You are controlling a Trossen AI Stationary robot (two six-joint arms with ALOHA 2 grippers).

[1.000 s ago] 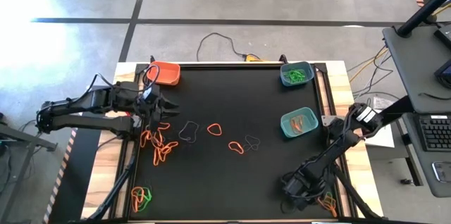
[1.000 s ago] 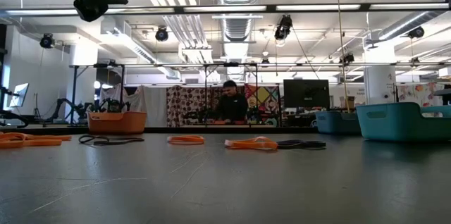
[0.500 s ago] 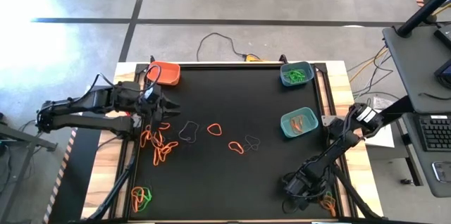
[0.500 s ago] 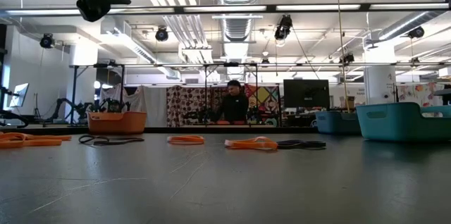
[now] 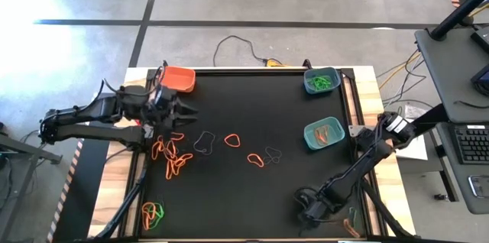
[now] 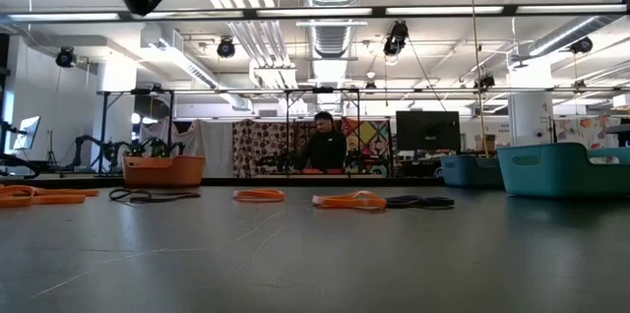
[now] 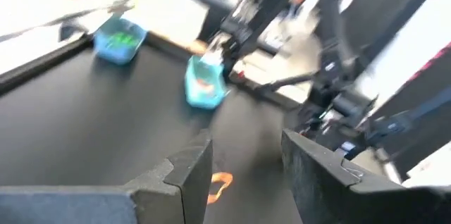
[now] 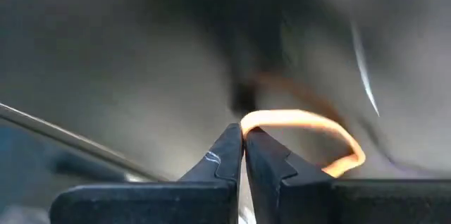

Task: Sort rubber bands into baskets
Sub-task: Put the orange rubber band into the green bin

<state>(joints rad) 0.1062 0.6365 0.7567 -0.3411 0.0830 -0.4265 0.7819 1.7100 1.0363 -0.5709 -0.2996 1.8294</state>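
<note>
Sorting is judged partly done: green bands lie in the blue basket (image 5: 321,80), orange ones in the teal basket (image 5: 324,133), while the orange basket (image 5: 178,79) looks empty. About 10 rubber bands (image 5: 174,157) are left on the desk (image 5: 244,189), thin orange and dark loops. The right tool (image 8: 244,155) is clamped on an orange band (image 8: 310,131) near the desk's near edge. The left tool (image 7: 243,175), fingers apart, hovers beside the orange basket.

Two dark, cable-trailing jointed arms (image 5: 92,117)
</note>
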